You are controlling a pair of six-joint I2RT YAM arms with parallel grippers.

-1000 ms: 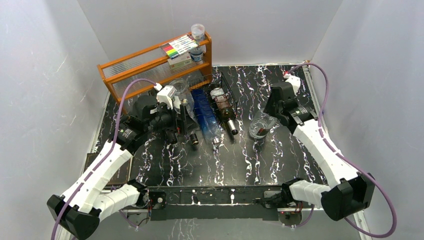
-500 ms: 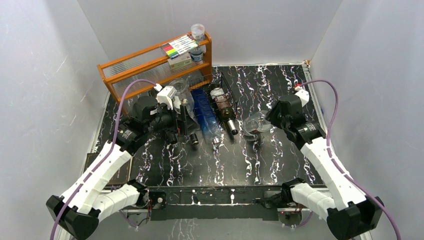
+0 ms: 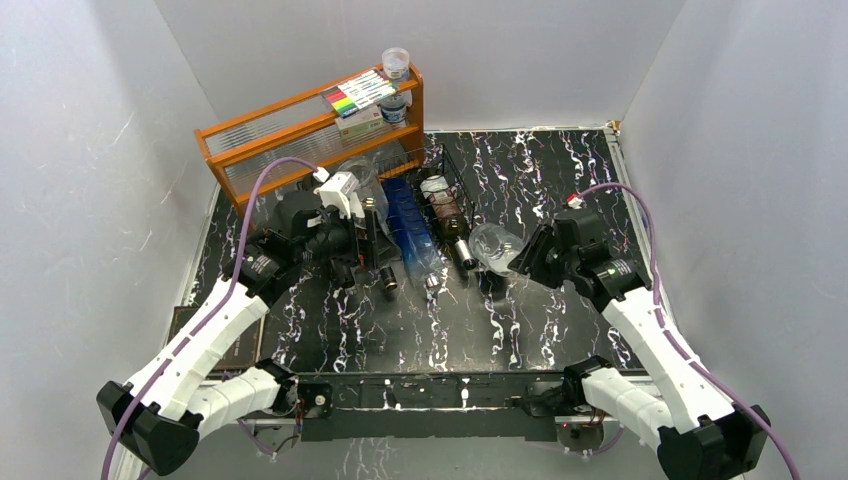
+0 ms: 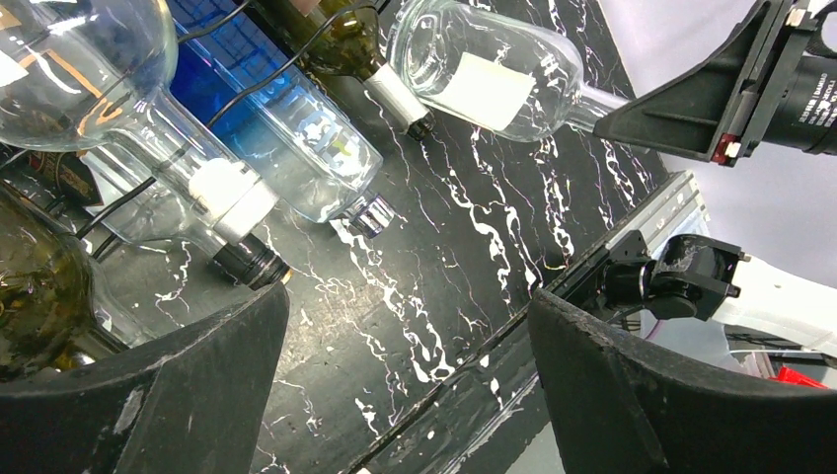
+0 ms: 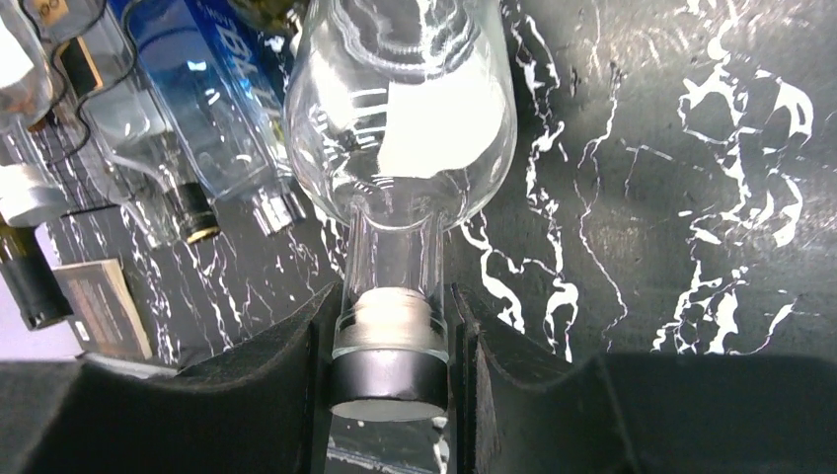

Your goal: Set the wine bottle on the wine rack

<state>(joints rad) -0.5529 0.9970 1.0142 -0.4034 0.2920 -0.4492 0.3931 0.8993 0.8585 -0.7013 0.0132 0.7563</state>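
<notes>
With the right gripper (image 5: 390,326) clenched on the bottle (image 5: 405,109) neck, bottle lifted just beside the rack (image 3: 449,165), align its base with a free cradle and lower slowly; the left gripper (image 4: 405,341) stands released.

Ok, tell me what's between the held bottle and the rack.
Nothing lies in the gap. The right tool holds the held bottle beside the rack, but the brown bottle fills the nearest cradle, the blue bottle the next.
</notes>
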